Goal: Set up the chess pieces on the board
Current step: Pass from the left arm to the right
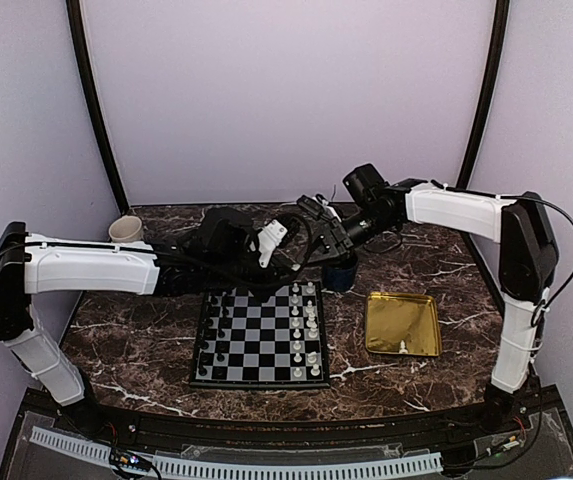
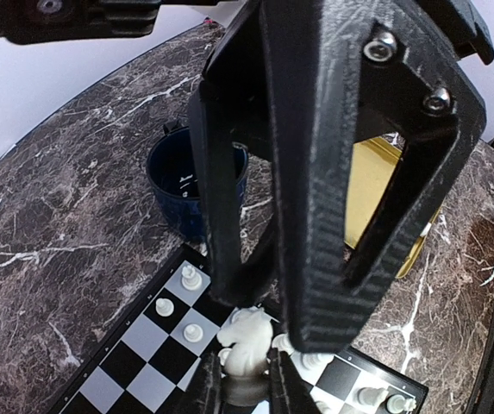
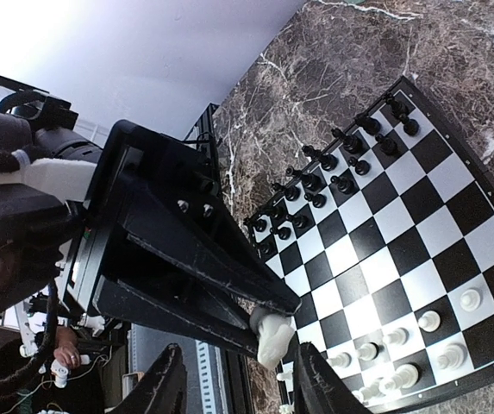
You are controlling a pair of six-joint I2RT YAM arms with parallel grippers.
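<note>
One white knight (image 2: 247, 338) is pinched in the left end effector (image 2: 247, 384); right end effector (image 3: 240, 381) stands open.

- board (image 1: 259, 335): far edge partly hidden under left arm (image 1: 96, 268) in top view; cut off by frame edges in both wrist views.
- chess pieces (image 1: 311, 322) on it: too small in top view to tell types.
- white piece (image 2: 247, 338): base hidden between the fingers of the left gripper (image 2: 245, 375), which are cut by the bottom edge.
- blue cup (image 1: 343, 274): partly behind right arm.
- lone piece (image 1: 404, 346) on gold tray (image 1: 416, 310): type unreadable.
- beige cup (image 1: 124, 229): lower part behind left arm.
</note>
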